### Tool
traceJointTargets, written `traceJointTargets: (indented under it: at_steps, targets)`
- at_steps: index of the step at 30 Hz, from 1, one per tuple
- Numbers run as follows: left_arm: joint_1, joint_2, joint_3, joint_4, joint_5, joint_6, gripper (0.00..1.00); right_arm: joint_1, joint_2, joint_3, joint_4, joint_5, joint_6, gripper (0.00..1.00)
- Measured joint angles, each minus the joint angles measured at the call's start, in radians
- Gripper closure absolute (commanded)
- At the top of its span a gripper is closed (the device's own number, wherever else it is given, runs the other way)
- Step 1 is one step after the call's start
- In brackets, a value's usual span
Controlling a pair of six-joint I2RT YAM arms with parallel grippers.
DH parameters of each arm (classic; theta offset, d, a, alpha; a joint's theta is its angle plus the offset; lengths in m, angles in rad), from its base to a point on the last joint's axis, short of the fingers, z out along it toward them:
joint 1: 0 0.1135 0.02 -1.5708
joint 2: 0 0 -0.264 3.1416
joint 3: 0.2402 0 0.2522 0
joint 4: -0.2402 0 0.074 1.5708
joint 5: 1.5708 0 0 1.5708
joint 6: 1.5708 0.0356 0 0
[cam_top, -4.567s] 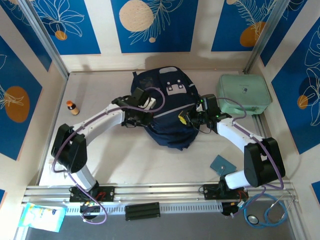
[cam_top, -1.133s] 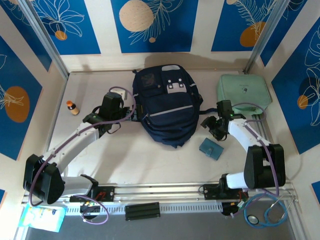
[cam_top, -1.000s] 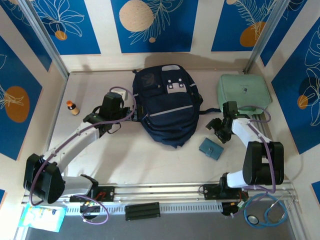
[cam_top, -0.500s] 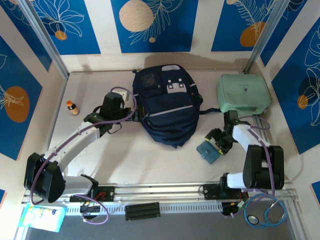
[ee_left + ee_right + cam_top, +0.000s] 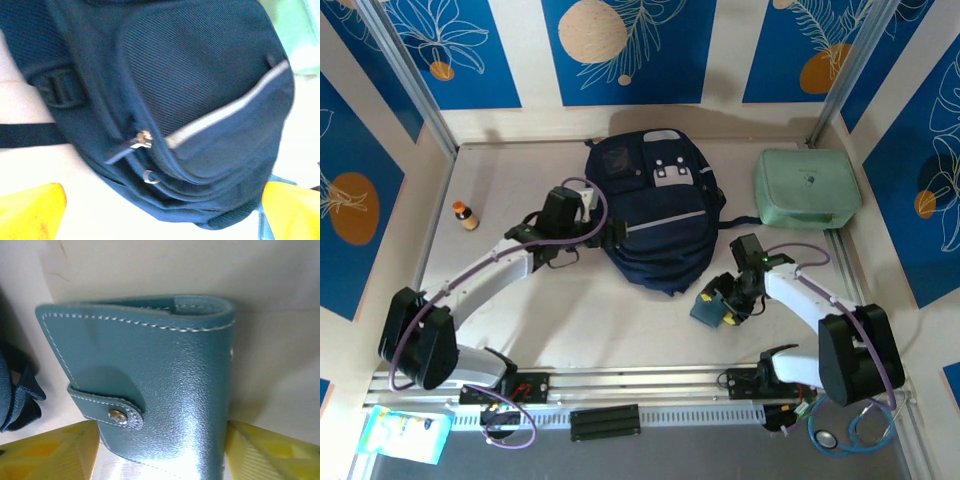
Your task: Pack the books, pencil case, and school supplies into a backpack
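The navy backpack [image 5: 655,215] lies flat at the table's middle back, with its zip pulls and light stripe close up in the left wrist view [image 5: 200,90]. My left gripper [image 5: 592,222] hovers at the backpack's left side, open and empty [image 5: 160,220]. The teal-blue booklet [image 5: 706,309], a leather cover with a snap tab [image 5: 150,380], lies on the table in front of the backpack's lower right. My right gripper [image 5: 725,300] straddles it, and its yellow fingers [image 5: 270,450] press on the two side edges. The books are out of view.
A mint-green rounded case [image 5: 807,187] stands at the back right. A small orange-capped bottle [image 5: 466,215] is at the left edge. A dark backpack strap [image 5: 17,390] trails beside the booklet. Bare table lies in front of the backpack.
My right gripper moved a little left from the booklet's right edge onto the booklet and narrowed; the booklet slid left. My left gripper moved right, closer to the backpack.
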Motion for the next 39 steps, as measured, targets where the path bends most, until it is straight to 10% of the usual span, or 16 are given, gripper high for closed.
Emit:
traceJointTargets:
  at_steps: [13, 39]
  targets:
    - [-0.230, 0.167, 0.125, 0.050, 0.040, -0.057, 0.01, 0.071, -0.015, -0.005, -0.008, 0.140, -0.032, 0.51]
    - [-0.237, 0.224, 0.185, 0.032, 0.040, -0.057, 0.00, -0.014, -0.099, -0.078, 0.044, 0.155, -0.035, 0.73]
